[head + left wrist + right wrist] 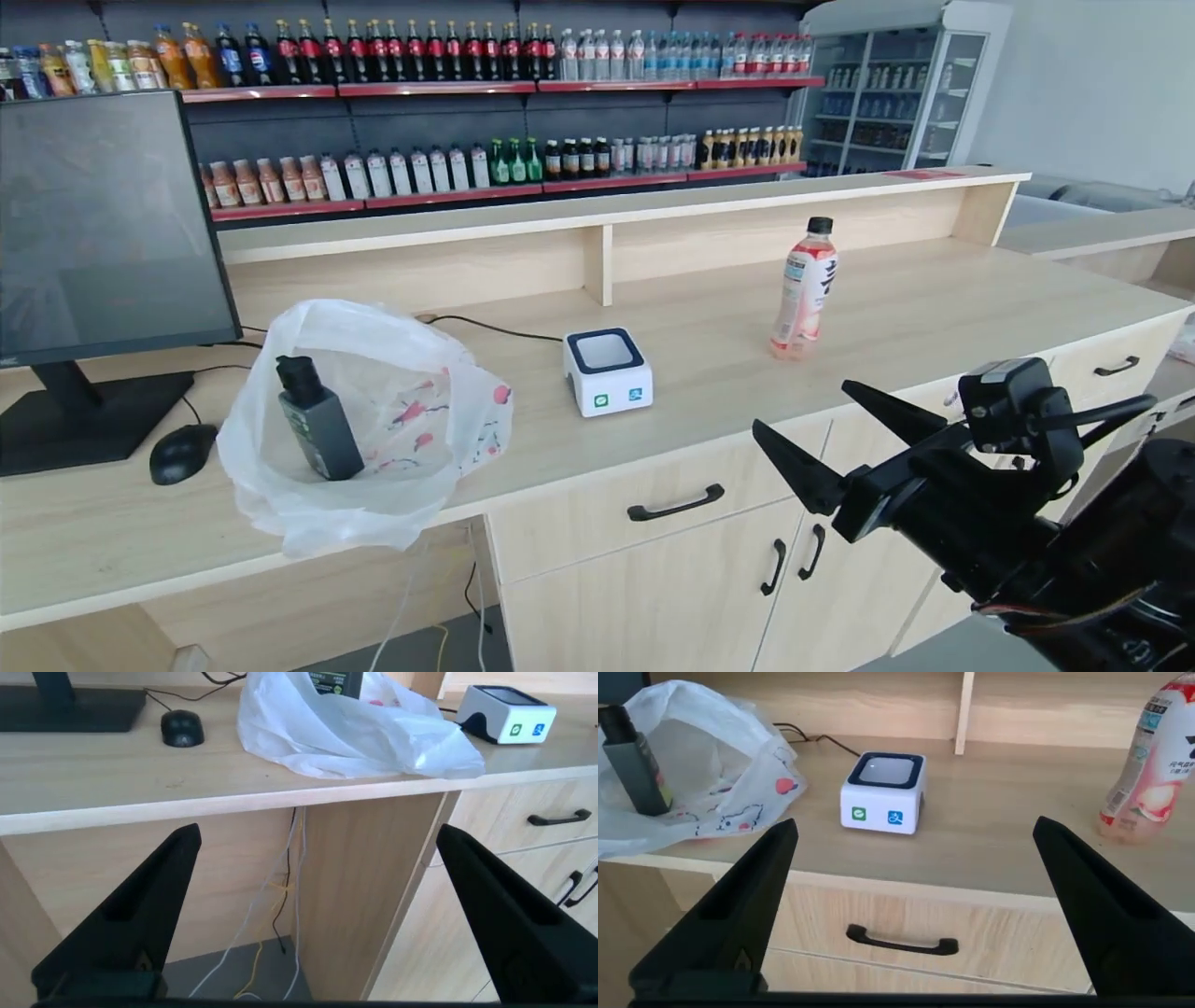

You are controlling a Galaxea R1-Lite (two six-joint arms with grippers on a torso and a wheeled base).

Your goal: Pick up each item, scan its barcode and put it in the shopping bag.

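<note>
Well, both of my jaws stand wide apart with nothing between them. My right gripper (799,403) hangs in front of the pale wooden counter (709,345), nearer to me than the small white cube scanner with the dark glass top (607,371) and off to its right. My left gripper (318,835) sits in front of the counter's edge, to the left of the scanner, facing the open space under the bag.

The item not yet bagged is the tall clear plastic bottle of pink drink with a black cap (803,291). It stands upright on the counter to the right of the scanner and a little behind it, well apart from it. To the scanner's left the translucent white plastic shopping bag (425,439) slumps open, with a dark grey flat bottle (319,425) leaning inside.

I judge the pink bottle is my next grasp, and that is where the risk lies. It is tall and narrow, so a fingertip clipping its side on the way in would likely tip it, and it could then roll along the counter. A grip across the label might cover the barcode. The bag is limp too; its rim could fold shut under a careless drop.
</note>
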